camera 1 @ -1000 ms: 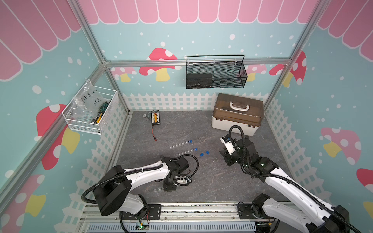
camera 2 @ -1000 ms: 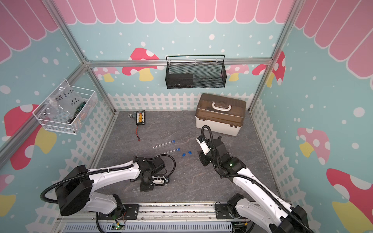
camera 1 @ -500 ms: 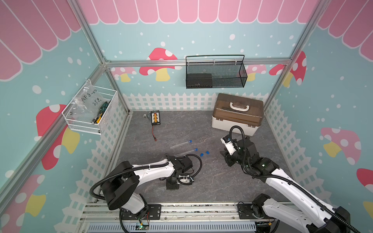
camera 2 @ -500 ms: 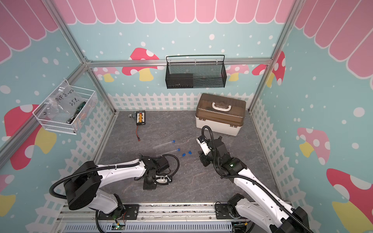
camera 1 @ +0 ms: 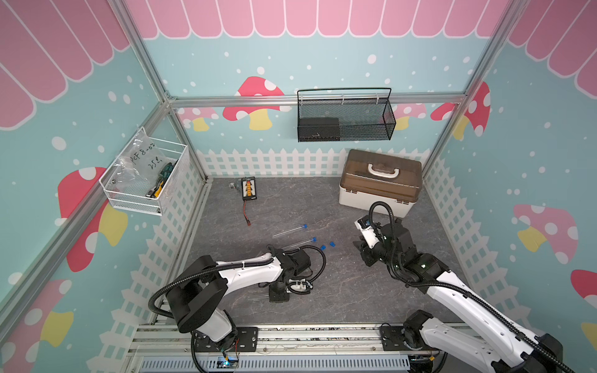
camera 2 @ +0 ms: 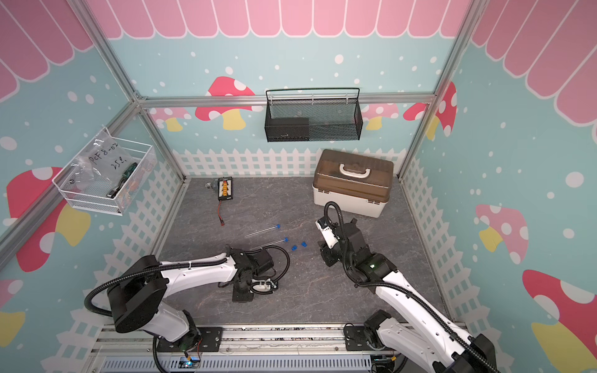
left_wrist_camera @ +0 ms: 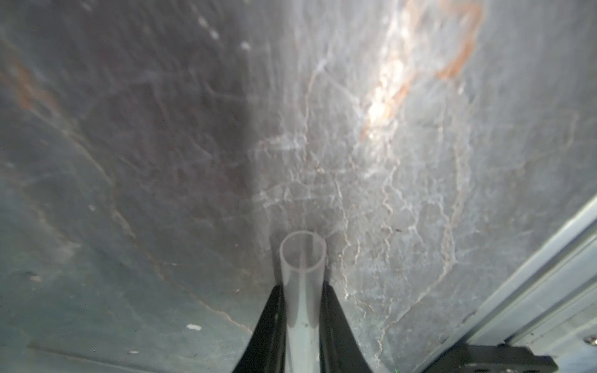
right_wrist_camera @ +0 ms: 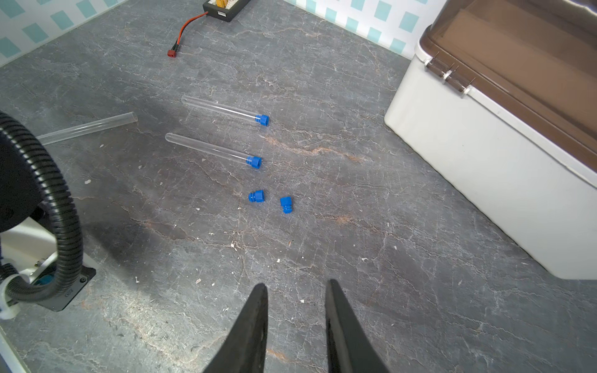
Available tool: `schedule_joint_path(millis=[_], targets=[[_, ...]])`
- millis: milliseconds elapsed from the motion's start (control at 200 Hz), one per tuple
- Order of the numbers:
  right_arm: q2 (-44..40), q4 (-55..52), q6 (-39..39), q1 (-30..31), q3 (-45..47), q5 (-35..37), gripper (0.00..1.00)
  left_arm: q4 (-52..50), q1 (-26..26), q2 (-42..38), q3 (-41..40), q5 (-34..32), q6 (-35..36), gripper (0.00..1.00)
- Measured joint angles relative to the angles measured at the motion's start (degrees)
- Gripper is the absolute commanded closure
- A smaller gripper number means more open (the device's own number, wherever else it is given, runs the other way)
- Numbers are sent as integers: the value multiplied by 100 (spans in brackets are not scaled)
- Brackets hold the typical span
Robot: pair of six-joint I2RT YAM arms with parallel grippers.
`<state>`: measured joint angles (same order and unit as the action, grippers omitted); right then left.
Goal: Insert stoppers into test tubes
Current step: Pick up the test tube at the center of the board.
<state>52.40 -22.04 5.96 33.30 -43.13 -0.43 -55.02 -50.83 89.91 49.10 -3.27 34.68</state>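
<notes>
You are at the third tube, I judge. Your left gripper is closed on a slim, clear, see-through test tube, low over the grey stone-patterned table near its front rail. Whether the tube rests on the table or is a little lifted, I cannot tell. Its long axis runs between the black fingers and past their tips. The open mouth points away from the wrist, and the rounded end is hidden.

Your right gripper is empty, its jaws a narrow gap apart, above the table. Ahead of it lies a tiny bright blue plastic stopper on its side, with a second loose stopper just beside it. Beyond them two stoppered tubes lie nearly parallel, their blue ends toward the white box with a brown lid. A fourth open tube lies apart.

The next move, I think, asks you to take one loose stopper by its wide head, leave the narrow end free, and bring it in line with the mouth of the held tube
</notes>
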Motion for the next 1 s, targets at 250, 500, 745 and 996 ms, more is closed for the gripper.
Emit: schedule_joint_path(millis=[250,500,745,996], targets=[[-85,-76,-11,0,0,109,70,256,-33,-9,433,186,-92,82],[-208,-162,-15,0,0,216,70,629,-254,546,1106,372,-282,82],[-238,-249,-39,0,0,254,71,667,-365,1021,1355,369,-374,80],[-240,-306,-66,0,0,256,70,817,-369,1156,1373,361,-450,77]])
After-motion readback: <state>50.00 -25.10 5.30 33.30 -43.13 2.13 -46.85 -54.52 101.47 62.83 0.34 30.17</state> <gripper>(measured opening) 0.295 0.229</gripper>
